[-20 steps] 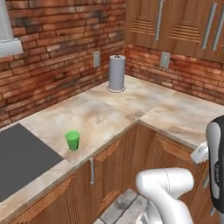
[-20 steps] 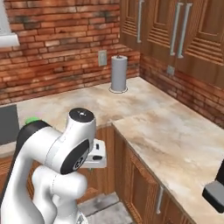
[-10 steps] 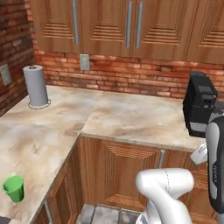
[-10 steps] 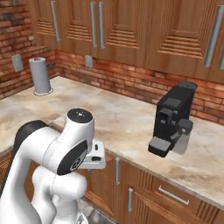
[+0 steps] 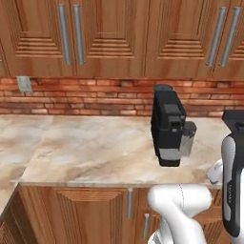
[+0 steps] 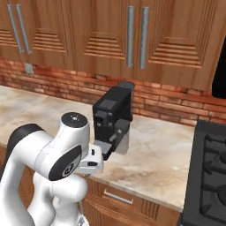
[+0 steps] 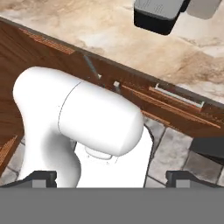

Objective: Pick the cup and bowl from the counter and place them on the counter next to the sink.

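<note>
**Swung right with the base: whole view shifted, nothing on the counter touched**

Panned right along the counter (image 5: pixel 95 152) since a second ago. That is camera motion with the base, not objects moving. Framed the corner, a paper towel roll and the green cup beside a dark inset a second back. Half a second back, had the cup slipping to the lower left edge. Now faces a straight beige run under wooden wall cabinets, with a black coffee machine (image 5: pixel 167 126) standing upright near the front edge and a wall outlet (image 5: pixel 24 84) at far left. Catches the black stove (image 6: pixel 209 172) at the right edge of the right base view, just past the end of the stone.

Means for the task: no pick started. Puts the cup, by judgement, on the counter stretch to the left of the present framing, where it last sat. Cannot place the bowl or the sink from these views. Reads as a search or approach leg. Probably heading away from the cup, so maybe after the bowl first.

Claw: gripper (image 7: pixel 111 177) spread about as wide as it goes, with one dark tip at each bottom corner of the hand view. Holds nothing, touches nothing. Points down and back at the cabinet fronts and floor tiles, well apart from the counter top. Barely shows the tips above the lower edge, so contact is ruled out only as far as that sliver allows.
</note>
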### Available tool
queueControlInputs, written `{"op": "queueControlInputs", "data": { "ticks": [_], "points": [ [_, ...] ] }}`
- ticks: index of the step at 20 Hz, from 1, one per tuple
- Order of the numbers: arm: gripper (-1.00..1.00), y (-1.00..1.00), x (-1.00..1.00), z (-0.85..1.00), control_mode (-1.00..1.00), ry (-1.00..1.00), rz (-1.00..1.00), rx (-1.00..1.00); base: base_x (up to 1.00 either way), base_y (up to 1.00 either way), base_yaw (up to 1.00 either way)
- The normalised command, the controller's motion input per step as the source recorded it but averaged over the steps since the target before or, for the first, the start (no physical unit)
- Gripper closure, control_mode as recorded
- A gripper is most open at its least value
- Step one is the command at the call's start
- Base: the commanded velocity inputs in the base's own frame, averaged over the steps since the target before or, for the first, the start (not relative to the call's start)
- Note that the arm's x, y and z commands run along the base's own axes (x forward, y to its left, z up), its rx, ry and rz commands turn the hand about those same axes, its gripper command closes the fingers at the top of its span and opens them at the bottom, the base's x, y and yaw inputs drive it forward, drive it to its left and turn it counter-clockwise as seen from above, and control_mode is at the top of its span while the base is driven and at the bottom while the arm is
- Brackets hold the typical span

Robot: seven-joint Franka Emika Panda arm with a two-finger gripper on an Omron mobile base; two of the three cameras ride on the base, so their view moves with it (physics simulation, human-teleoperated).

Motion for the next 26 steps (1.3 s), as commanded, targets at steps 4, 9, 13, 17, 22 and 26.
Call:
{"op": "queueControlInputs", "data": {
  "ticks": [4,9,13,17,22,26],
  "points": [
    [-1.0,0.0,0.0,0.0,1.0,0.0,0.0,0.0,-0.05,-1.0,-0.15],
    [-1.0,0.0,0.0,0.0,1.0,0.0,0.0,0.0,-0.97,-1.0,-0.04],
    [-1.0,0.0,0.0,0.0,1.0,0.0,0.0,0.0,-0.58,-1.0,-0.09],
    [-1.0,0.0,0.0,0.0,1.0,0.0,0.0,0.0,0.0,-1.0,-0.19],
    [-1.0,0.0,0.0,0.0,1.0,0.0,0.0,0.0,0.0,-1.0,-0.19],
    [-1.0,0.0,0.0,0.0,1.0,0.0,0.0,0.0,-0.1,-1.0,-0.17]
  ]
}}
